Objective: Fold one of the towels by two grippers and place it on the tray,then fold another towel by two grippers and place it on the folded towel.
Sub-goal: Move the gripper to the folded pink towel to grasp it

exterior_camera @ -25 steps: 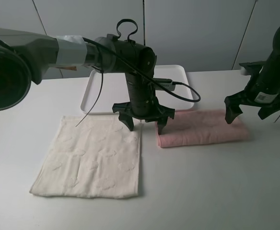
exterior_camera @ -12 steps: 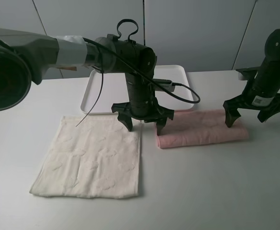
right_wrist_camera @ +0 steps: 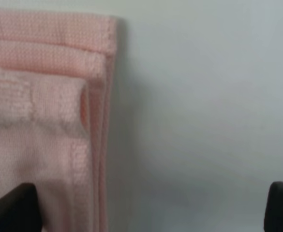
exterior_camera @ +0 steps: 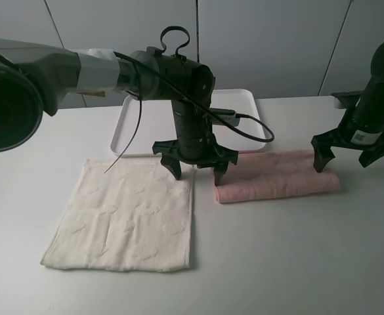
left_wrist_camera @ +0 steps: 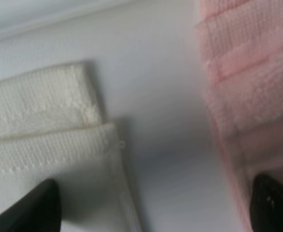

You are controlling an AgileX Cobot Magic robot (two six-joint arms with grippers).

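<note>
From the high camera I see the pink towel (exterior_camera: 277,178) folded into a long strip. It lies on the table (exterior_camera: 297,262), not on the tray (exterior_camera: 149,121). The left claw (exterior_camera: 198,172) hangs with its jaws spread wide and empty. One finger is over the strip's end, the other over a corner of the cream towel (exterior_camera: 123,213). The tray is just behind this claw. The right claw (exterior_camera: 344,161) is also spread and empty, at the strip's far end.

In the left wrist camera the left claw (left_wrist_camera: 151,208) has bare table between its tips. The cream towel (left_wrist_camera: 44,121) corner is beside one tip and the pink towel (left_wrist_camera: 247,72) edge beside the other.

In the right wrist camera the right claw (right_wrist_camera: 146,208) holds nothing. The layered end of the pink towel (right_wrist_camera: 39,96) is under one tip, and bare table reaches to the other.

I judge that the first fold is done, but the pink strip must be lifted at both ends onto the tray. The cream towel lies flat, so its fold and stacking are all left.
</note>
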